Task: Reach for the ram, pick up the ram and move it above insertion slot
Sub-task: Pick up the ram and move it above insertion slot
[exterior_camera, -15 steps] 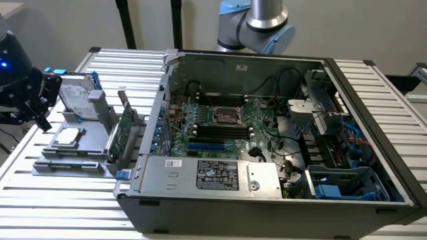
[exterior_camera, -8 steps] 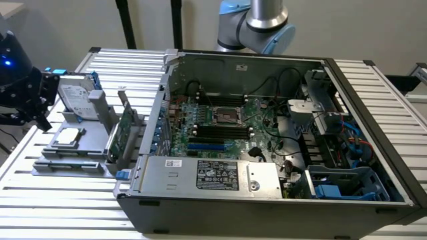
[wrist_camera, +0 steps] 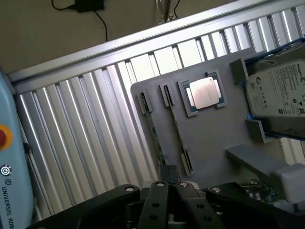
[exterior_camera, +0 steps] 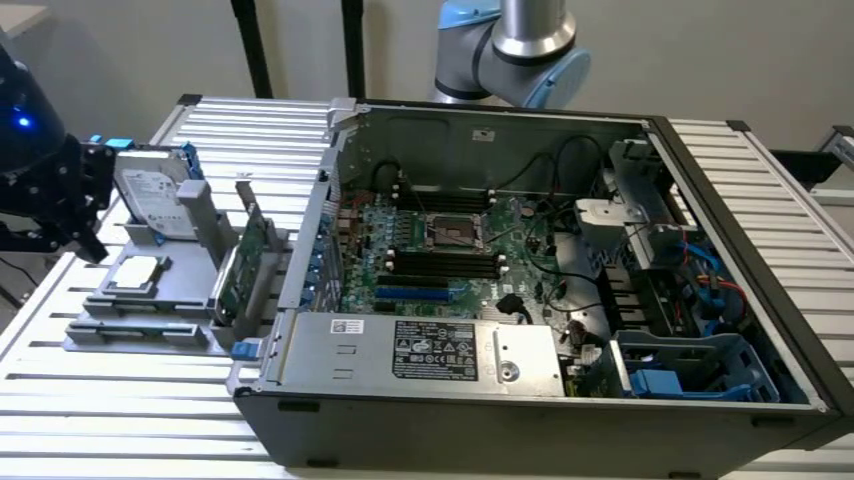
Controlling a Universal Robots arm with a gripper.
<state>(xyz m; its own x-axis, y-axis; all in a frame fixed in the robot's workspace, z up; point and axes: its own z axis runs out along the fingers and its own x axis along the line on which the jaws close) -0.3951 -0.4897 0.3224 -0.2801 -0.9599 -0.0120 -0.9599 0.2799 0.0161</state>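
At the exterior view's upper left, a black unit with a blue light (exterior_camera: pixel 34 150) is seen beside the grey tray (exterior_camera: pixel 174 295). On the tray a hard drive (exterior_camera: pixel 154 195), a processor chip (exterior_camera: pixel 140 270) and an upright green card (exterior_camera: pixel 247 265) are carried. Further right, the open computer case (exterior_camera: pixel 534 420) is laid on the ribbed metal table (exterior_camera: pixel 134 410). Its board is exposed from above. The insertion slot (exterior_camera: pixel 447 260), one of several parallel black sockets, is found near the frame's centre, just above a shorter blue slot (exterior_camera: pixel 414 293). The sockets are ringed by the case walls and loose cables. The arm's grey and blue joint (exterior_camera: pixel 527 50) is set at the top centre against a plain pale wall.

From the wrist, a pale blue pendant (wrist_camera: pixel 14 181) marked Universal Robots is shown on the table. The ram (wrist_camera: pixel 156 140) is also made out here, stood on edge in clips close to the tray's rim. Bare ribbed table is left along one side of it, and the processor chip is kept well apart on the other. The gripper (wrist_camera: pixel 167 177) is held at the ram's near end with its fingers (wrist_camera: pixel 156 205) pressed together and nothing seen between them. Whether the tips touch the stick cannot be told.
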